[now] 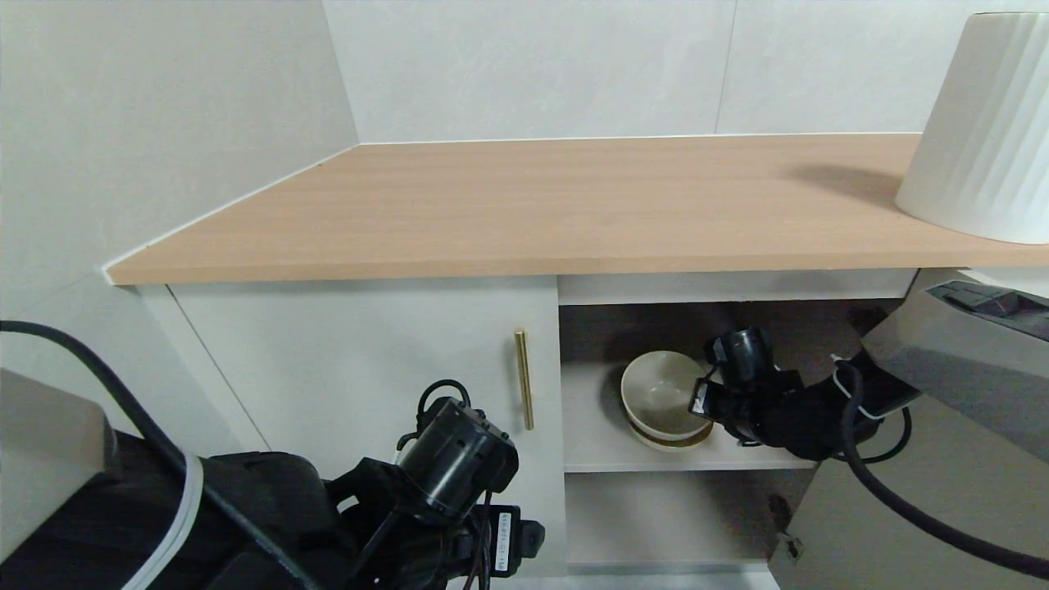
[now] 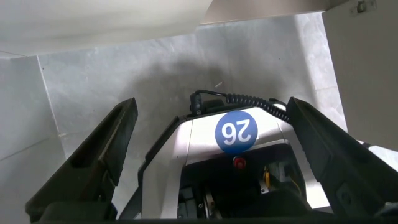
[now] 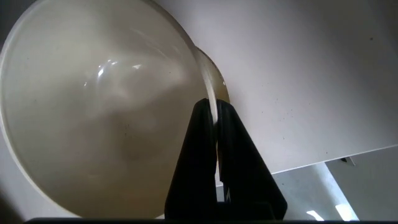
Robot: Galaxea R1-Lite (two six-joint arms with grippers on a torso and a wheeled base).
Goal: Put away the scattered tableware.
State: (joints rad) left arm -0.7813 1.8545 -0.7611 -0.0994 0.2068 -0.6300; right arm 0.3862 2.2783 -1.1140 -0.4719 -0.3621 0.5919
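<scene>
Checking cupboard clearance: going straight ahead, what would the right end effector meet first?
The bowl, whose rim the right end effector grips; past it, probably the side of the cupboard, depth unclear.

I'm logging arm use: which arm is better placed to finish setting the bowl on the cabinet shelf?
Right. The right hand grips the bowl by its rim, over the shelf. The left hand hangs open, low before the closed door.
</scene>
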